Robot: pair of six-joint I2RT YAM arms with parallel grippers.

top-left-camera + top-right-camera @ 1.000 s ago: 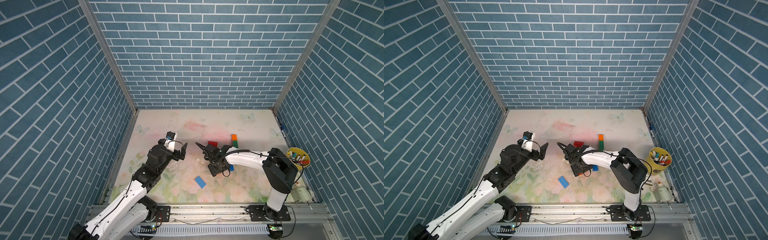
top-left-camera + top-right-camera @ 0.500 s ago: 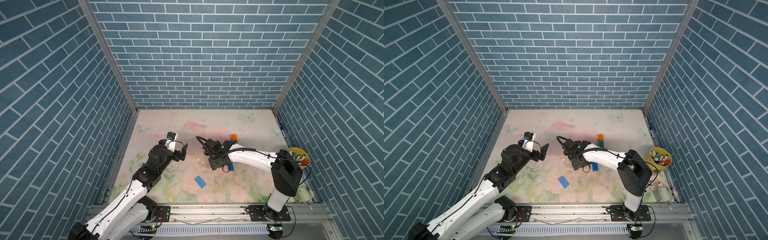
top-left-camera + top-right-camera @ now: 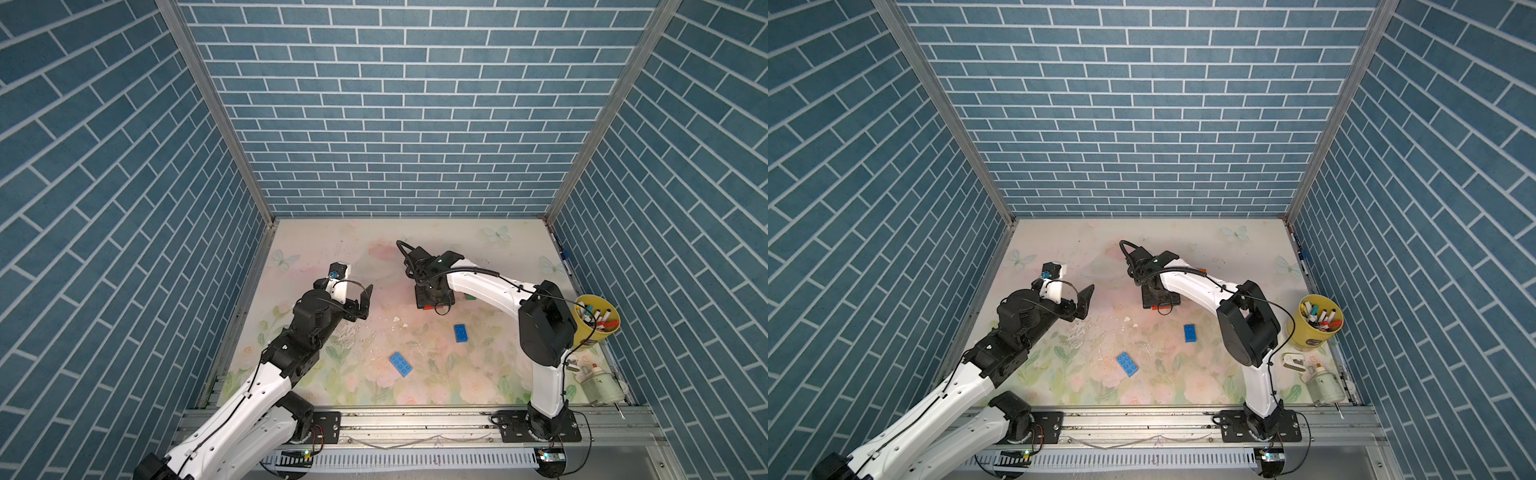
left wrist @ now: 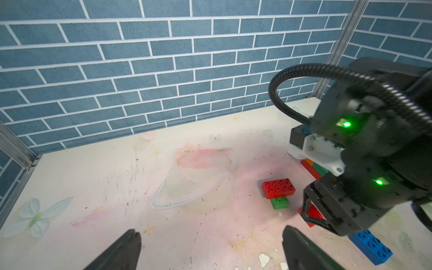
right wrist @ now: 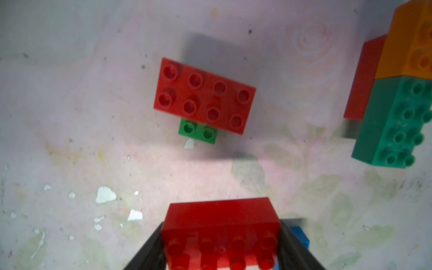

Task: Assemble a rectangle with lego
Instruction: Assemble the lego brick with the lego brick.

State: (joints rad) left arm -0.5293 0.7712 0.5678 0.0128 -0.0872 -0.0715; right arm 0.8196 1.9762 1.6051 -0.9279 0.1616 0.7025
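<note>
My right gripper is shut on a red lego brick, held just above the table. Past it a red eight-stud brick sits on a small green brick. Off to one side an orange brick and a dark green brick lie in a row against another red brick. In both top views the right gripper covers this group. Two blue bricks lie nearer the front. My left gripper hovers open and empty to the left.
A yellow cup of markers stands at the right edge, with a white bottle-like object in front of it. Blue brick-pattern walls close in three sides. White chipped flecks mark the table surface.
My right arm has swung toward the back with the red brick in its jaws and now covers the bricks that showed beside it. The left arm has barely moved.
</note>
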